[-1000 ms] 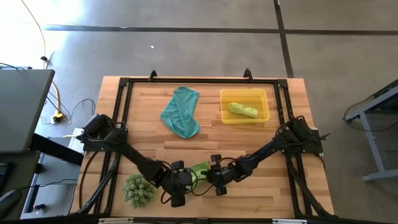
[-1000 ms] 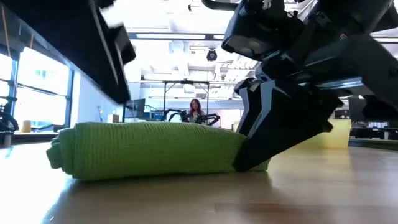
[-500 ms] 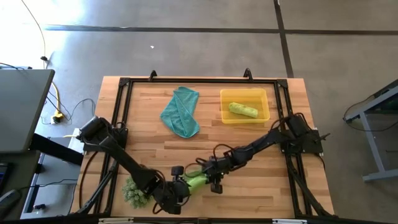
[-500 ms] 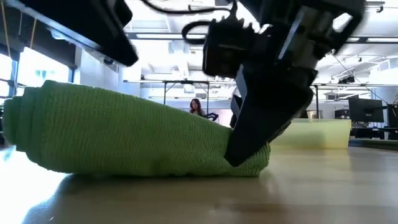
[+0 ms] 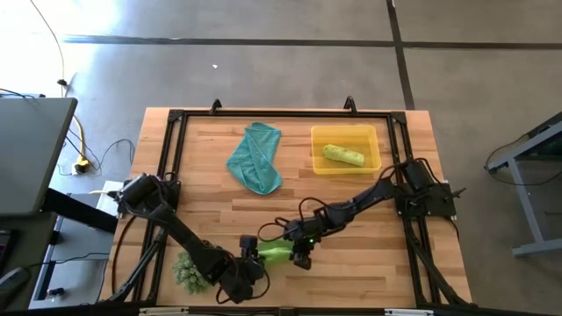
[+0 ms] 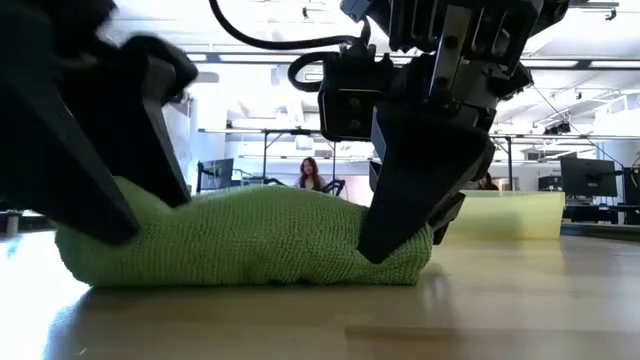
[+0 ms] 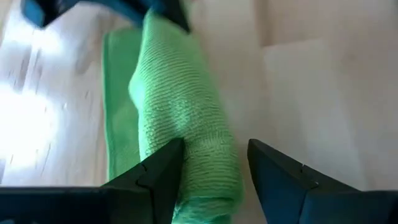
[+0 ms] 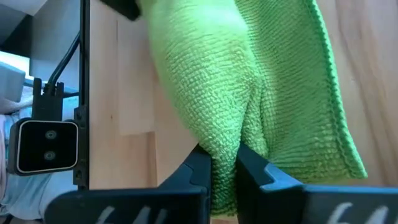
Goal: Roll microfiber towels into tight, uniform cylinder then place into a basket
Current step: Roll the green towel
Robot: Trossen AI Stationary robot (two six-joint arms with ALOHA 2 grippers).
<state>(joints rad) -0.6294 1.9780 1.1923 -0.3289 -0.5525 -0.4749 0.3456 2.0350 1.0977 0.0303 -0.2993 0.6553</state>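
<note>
A lime-green towel [image 5: 275, 254], rolled up, lies on its side on the table near the front edge. My left gripper [image 5: 249, 261] is open, its fingers on either side of the roll's left end [image 7: 186, 124]. My right gripper [image 5: 299, 252] is shut on the roll's right end [image 6: 400, 262]. A teal-blue towel [image 5: 255, 156] lies loosely folded at the far middle. A second rolled lime-green towel [image 5: 342, 155] lies in the yellow basket [image 5: 376, 149] at the far right. My left gripper straddles the roll near its left end, slanting down from above, fingers across the roll. One finger [image 7: 163, 167] lies against the roll's side; a narrow gap shows at the other. The roll rests on the table. My right gripper pinches a raised fold of the cloth [image 8: 225, 146] at the roll's right end between its two fingers. The fingers [image 6: 405, 200] come from above, slanting down. The roll lies on the table under them, its loose hemmed edge [image 8: 339, 118] spread beside it.
A spiky green ball-shaped plant [image 5: 190, 271] sits at the near left, close behind my left arm. A black frame [image 5: 263, 114] runs around the tabletop. Bare wood lies between the roll and the basket.
The roll has slid a little toward the table's near edge with my right gripper. Its left end swung out toward the near edge, then came back down. My left gripper has come down a little and now stands over that end. My right gripper has shifted a little toward the near edge.
</note>
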